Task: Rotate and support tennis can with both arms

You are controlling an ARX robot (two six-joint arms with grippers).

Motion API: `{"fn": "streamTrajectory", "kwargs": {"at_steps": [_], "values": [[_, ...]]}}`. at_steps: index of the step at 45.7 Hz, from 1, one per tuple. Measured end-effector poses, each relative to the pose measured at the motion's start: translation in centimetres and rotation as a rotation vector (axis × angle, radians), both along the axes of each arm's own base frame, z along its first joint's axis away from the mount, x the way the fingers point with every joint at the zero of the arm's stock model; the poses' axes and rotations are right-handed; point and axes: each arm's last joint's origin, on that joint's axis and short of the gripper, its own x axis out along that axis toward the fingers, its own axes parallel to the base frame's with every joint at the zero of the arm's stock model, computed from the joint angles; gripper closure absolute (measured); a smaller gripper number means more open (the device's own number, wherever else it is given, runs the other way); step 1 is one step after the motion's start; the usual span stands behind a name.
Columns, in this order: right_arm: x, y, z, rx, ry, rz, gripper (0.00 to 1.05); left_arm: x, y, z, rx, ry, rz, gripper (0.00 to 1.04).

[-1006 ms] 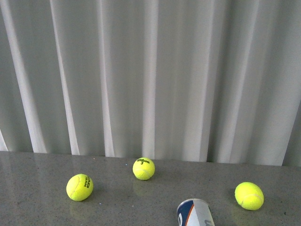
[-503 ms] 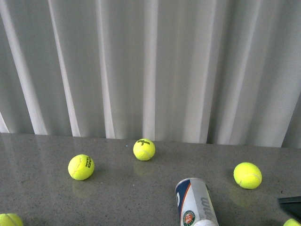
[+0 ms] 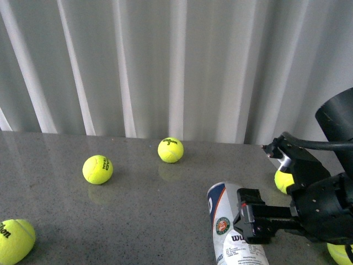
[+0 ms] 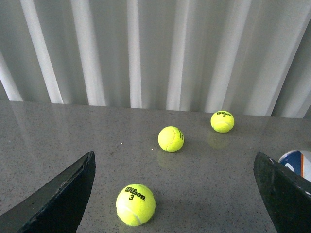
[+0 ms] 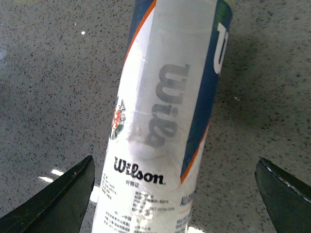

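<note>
1. Part of the tennis can [image 3: 225, 243] is cut off by the front view's lower edge. It lies on its side on the desk [image 3: 138, 215].
2. One ball [image 3: 282, 180] is half hidden behind the right arm [image 3: 325, 207]; the left wrist view catches only a sliver of the can.
3. The right tool [image 3: 251, 220] sits low, just beside the can. Its fingers [image 5: 58, 204] gape wide either side of the tube, touching nothing.
4. The left tool [image 4: 174, 167] — unseen from the front — is spread wide and empty above the desk.
</note>
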Motion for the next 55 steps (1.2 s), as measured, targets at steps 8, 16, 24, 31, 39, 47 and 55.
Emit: {"fn": "streamTrajectory", "kwargs": {"at_steps": [8, 16, 24, 31, 39, 47, 55], "values": [[1.7, 1.4, -1.8, 0.01, 0.052, 0.002, 0.07, 0.0, 0.0, 0.0, 0.0, 0.0, 0.0, 0.07], [2.9, 2.5, -3.6, 0.004, 0.095, -0.002, 0.07, 0.0, 0.0, 0.0, 0.0, 0.0, 0.0, 0.07], [3.4, 3.2, -4.8, -0.023, 0.106, 0.016, 0.1, 0.0, 0.0, 0.0, 0.0, 0.0, 0.0, 0.07], [3.3, 3.4, -4.4, -0.101, 0.035, 0.157, 0.35, 0.0, 0.0, 0.0, 0.0, 0.0, 0.0, 0.07], [2.9, 2.7, -2.7, -0.242, -0.107, 0.444, 0.53, 0.0, 0.0, 0.0, 0.0, 0.0, 0.0, 0.07], [2.7, 2.0, 0.3, -0.414, -0.423, 0.899, 0.72, 0.0, 0.0, 0.0, 0.0, 0.0, 0.0, 0.07], [3.8, 2.2, 0.1, -0.638, -0.604, 1.3, 0.84, 0.0, 0.0, 0.0, 0.0, 0.0, 0.0, 0.07]]}}
